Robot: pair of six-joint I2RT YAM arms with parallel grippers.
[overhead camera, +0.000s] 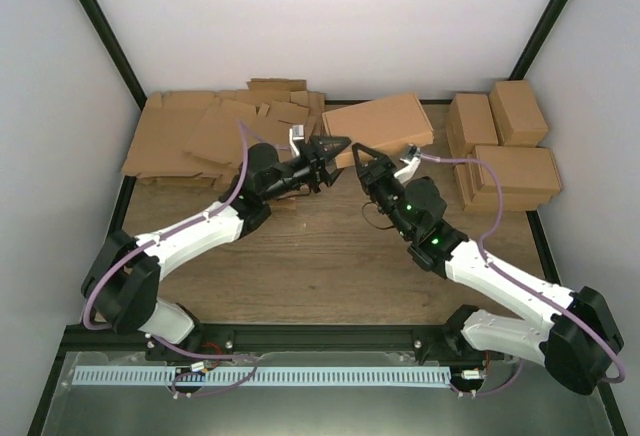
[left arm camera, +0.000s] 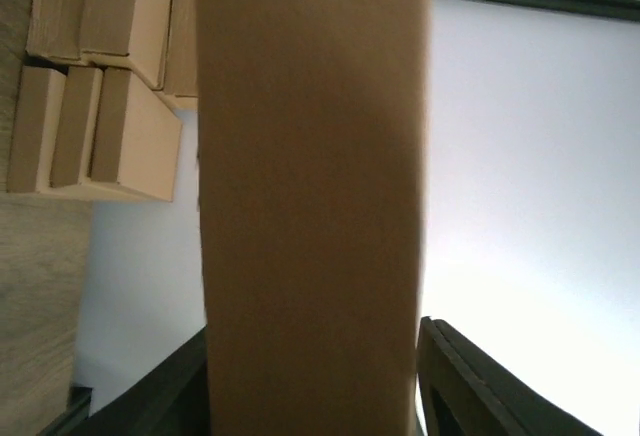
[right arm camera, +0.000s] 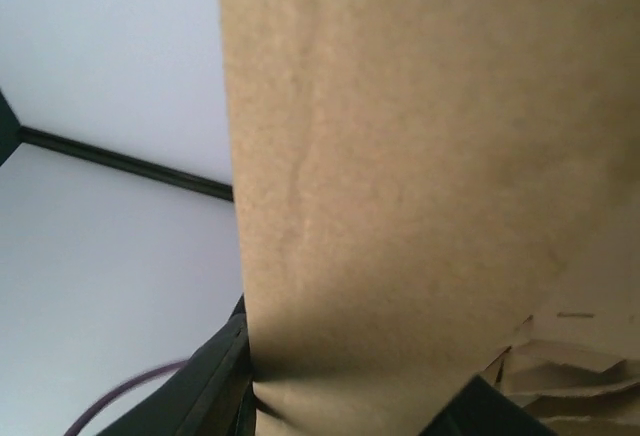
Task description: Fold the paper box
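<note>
**Light, stiff box between both pairs of jaws above the far middle of the table**

The paper box is at about 12 o'clock, in the air above the table, in the top view. Its lid is already down and its long side is tilted. At 10 o'clock lies a heap of flat sheets, and at 2 o'clock stand some finished boxes.

I judge the box to be light and hollow. The cardboard is stiff along its folded edges, but the wide lid panel will bend in if it is pressed in the middle. The surface is matte paper, so it should not slip much. The best hold is on a short end or a folded corner, with gentle pressure only.

The left gripper and the right gripper meet at the near left corner of the box, which is right at both tips. In the left wrist view a brown panel fills the whole gap between the fingers. The right wrist view shows the same: cardboard runs down between its fingers.

Both pairs of jaws stand partly open, about as wide as the box is thick. I cannot tell whether both pairs really press on the cardboard or one only stands around it.
</note>
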